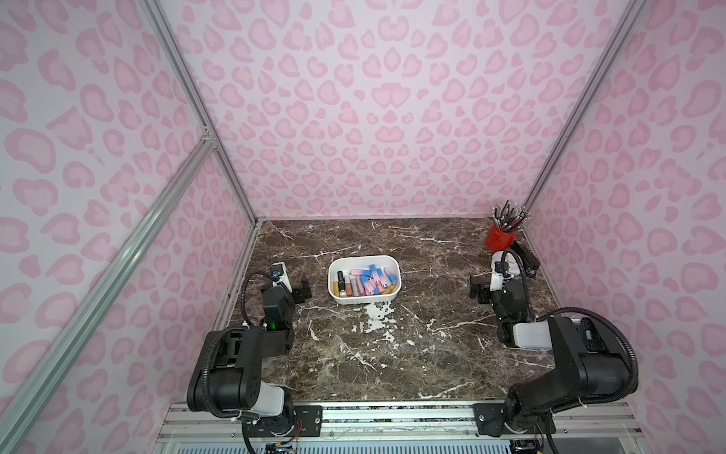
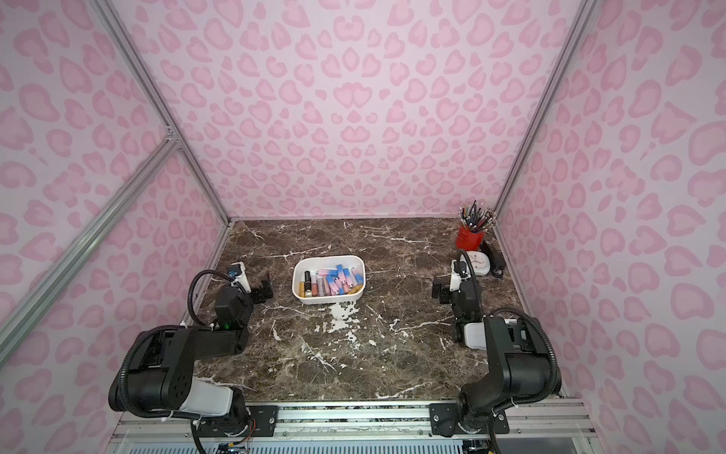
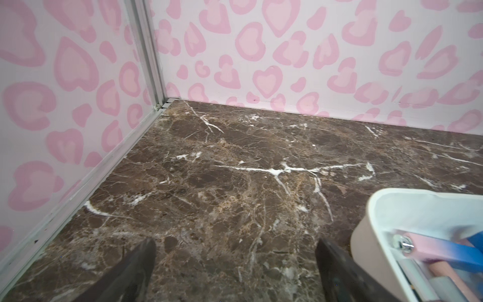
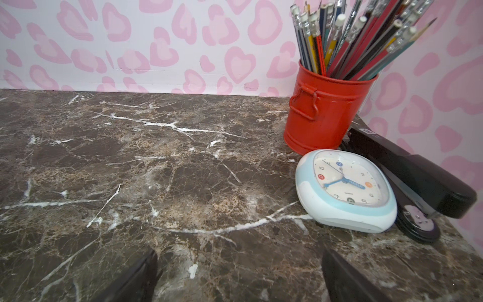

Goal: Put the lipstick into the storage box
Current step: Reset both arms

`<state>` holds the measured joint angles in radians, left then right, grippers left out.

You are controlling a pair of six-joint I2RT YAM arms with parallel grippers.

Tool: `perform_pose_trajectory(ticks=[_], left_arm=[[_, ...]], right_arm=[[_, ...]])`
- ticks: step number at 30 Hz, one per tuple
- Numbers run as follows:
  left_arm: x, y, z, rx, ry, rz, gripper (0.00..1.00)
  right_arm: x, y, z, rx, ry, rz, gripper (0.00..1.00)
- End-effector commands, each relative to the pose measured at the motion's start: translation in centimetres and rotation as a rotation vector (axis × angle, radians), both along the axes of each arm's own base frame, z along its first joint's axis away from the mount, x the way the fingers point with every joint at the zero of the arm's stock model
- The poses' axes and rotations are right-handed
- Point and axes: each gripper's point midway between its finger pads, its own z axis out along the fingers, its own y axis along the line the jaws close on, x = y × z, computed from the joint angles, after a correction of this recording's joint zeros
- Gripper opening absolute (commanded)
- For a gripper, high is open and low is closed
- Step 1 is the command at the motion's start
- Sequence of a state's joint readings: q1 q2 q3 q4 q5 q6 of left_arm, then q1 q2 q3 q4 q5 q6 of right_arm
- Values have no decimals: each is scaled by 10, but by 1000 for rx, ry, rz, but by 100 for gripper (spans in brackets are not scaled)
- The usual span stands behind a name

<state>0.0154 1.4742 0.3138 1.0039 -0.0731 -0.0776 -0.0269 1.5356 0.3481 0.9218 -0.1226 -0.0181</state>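
Lipsticks [image 1: 367,282] fill storage box [image 1: 365,299] between left tool [image 1: 303,289] and right tool [image 1: 480,289] (both spread, empty).

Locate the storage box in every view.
Top view: box just below picture centre.
Top view: box below centre, slightly left.
Left wrist: box corner at the picture's lower right edge.
Right wrist: not in it.
Shared landmark: red cup, seen in both top views and the right wrist view.
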Motion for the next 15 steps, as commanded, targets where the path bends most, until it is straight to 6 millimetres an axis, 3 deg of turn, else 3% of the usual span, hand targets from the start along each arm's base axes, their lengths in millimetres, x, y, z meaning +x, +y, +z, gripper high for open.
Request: perform_pose_trajectory(ticks=[1,15], left_arm=[[2,-2,2,36,3,-16,98],[4,-3,1,28,8,-32,98]], right_arm=[[3,-2,7,-1,-28,-8,100],[3,-2,6,-1,-27,-10,100]])
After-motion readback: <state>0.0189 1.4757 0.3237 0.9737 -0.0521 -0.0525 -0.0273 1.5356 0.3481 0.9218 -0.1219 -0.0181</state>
